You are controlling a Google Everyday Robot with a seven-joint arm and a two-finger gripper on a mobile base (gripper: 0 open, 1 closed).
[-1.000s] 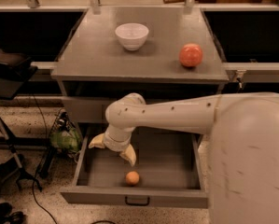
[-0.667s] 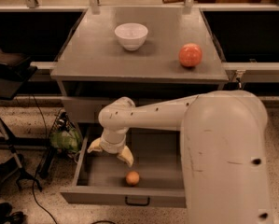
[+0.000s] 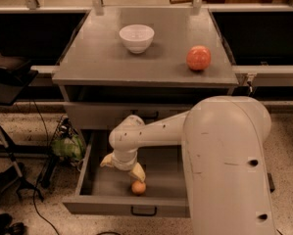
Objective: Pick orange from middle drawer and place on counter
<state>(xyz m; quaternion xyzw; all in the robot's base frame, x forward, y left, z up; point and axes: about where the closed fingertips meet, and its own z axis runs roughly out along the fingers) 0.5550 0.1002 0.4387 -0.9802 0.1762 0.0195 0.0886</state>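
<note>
The middle drawer [image 3: 111, 204] is pulled open, with a small black handle at its front. The orange [image 3: 138, 187] lies inside it near the front wall. My gripper [image 3: 122, 168] hangs inside the drawer, open, with one yellowish fingertip [image 3: 138, 173] just above the orange and the other [image 3: 107, 161] to the left. It holds nothing. The counter [image 3: 102, 62] is the flat grey top of the cabinet above.
A white bowl [image 3: 136, 37] stands on the counter at the back left. A larger red-orange ball [image 3: 198, 58] sits at the counter's right. A closed grey drawer front [image 3: 92, 115] is above the open one. Cables and a green object [image 3: 67, 146] lie on the floor left.
My arm has moved lower into the drawer, bringing the gripper down close over the orange. The orange has not moved.
</note>
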